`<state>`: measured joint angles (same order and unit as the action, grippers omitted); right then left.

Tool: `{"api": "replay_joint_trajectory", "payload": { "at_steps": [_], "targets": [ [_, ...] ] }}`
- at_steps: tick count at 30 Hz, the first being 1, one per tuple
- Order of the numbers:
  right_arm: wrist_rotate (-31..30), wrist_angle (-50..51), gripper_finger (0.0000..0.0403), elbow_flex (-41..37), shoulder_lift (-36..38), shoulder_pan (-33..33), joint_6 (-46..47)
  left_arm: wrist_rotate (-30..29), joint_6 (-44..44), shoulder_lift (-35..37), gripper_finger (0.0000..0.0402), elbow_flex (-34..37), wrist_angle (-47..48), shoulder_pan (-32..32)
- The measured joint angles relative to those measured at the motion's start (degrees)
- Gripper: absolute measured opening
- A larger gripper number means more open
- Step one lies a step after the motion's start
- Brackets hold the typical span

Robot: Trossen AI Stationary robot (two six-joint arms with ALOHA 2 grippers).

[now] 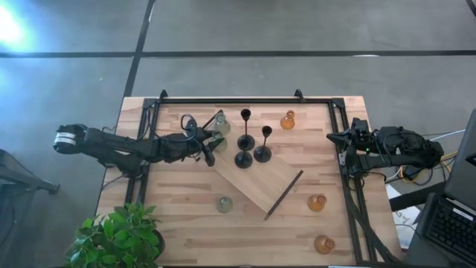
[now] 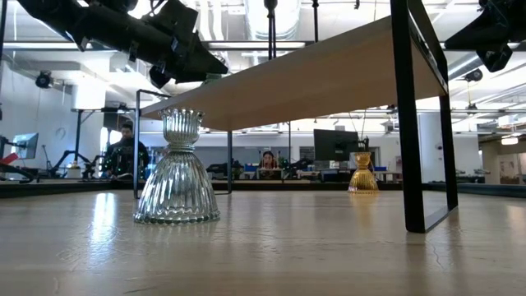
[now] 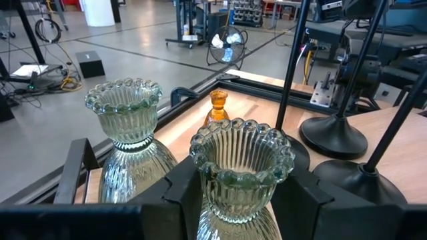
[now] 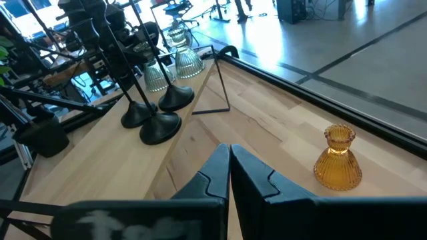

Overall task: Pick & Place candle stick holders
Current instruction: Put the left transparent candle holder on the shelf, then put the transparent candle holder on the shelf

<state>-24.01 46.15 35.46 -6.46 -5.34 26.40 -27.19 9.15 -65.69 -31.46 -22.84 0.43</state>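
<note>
Desk (image 1: 186, 223): pale butcher-block wood top with a black metal frame along its back and side edges.

Wooden board (image 1: 260, 182): large, light wood, lying diagonally on the desk near its middle; black metal leg frame along its lower right edge. In the low view it reads as a raised plank (image 2: 329, 78) on black legs (image 2: 409, 123).

Potted plant (image 1: 119, 237): green, leafy, at the desk's front left corner.

Floor (image 1: 297, 30): grey concrete crossed by dark lines.

Keyboard (image 1: 454, 227): dark, at the far right edge.

Background, low view: seated person (image 2: 125, 152) at left; dark monitor (image 2: 333, 146) beyond the desk.
</note>
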Motion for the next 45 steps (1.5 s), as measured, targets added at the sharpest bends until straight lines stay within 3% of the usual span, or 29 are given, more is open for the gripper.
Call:
{"api": "replay_joint_trajectory", "payload": {
  "at_steps": [28,45],
  "targets": [
    [0.0,0.0,0.0008,0.0,0.0,0.0,0.0,0.3,-4.6,-0.1,0.0163,0.9,-1.1,0.1],
    [0.0,0.0,0.0008,0.0,0.0,0.0,0.0,0.4,-7.0,-0.1,0.0298,1.0,-3.1,0.2]
  ]
}}
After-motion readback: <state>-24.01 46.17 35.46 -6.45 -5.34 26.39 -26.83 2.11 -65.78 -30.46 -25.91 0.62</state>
